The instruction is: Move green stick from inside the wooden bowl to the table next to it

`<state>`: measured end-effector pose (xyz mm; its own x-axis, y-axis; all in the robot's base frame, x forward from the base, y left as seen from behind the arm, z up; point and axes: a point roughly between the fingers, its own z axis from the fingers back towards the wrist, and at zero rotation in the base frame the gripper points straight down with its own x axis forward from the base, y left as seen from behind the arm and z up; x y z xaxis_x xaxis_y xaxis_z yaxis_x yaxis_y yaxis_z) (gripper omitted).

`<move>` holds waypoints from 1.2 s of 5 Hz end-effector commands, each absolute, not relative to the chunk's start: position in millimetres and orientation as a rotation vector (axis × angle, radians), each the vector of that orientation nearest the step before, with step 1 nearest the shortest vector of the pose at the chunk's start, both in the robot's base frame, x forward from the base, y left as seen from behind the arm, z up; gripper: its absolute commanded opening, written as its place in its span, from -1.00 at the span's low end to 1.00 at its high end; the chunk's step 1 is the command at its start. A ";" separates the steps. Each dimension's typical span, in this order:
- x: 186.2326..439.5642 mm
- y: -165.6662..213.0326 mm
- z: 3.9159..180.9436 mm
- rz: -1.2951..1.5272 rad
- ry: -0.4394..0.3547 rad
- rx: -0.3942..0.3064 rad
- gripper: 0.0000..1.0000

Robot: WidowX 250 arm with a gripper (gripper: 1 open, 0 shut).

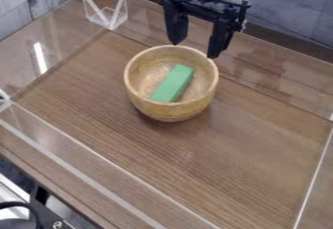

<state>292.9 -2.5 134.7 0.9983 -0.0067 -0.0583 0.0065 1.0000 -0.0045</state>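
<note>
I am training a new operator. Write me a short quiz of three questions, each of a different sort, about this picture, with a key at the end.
1. True or false: the green stick lies on the table beside the wooden bowl.
2. Multiple choice: the tool is (A) shut on the stick, (B) open above the far rim of the bowl, (C) resting flat on the table.
3. Fill in: the task's move is not yet done, because the stick is inside the ____.

Key: 1 false, the stick lies inside the bowl. 2 B. 3 bowl.
</note>
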 end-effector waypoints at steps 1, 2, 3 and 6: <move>287.6 4.8 127.8 0.001 0.067 0.006 1.00; 284.3 9.5 106.3 0.036 0.076 0.016 1.00; 282.0 12.6 84.0 0.092 0.072 0.012 1.00; 292.3 31.1 71.0 0.051 0.025 0.001 1.00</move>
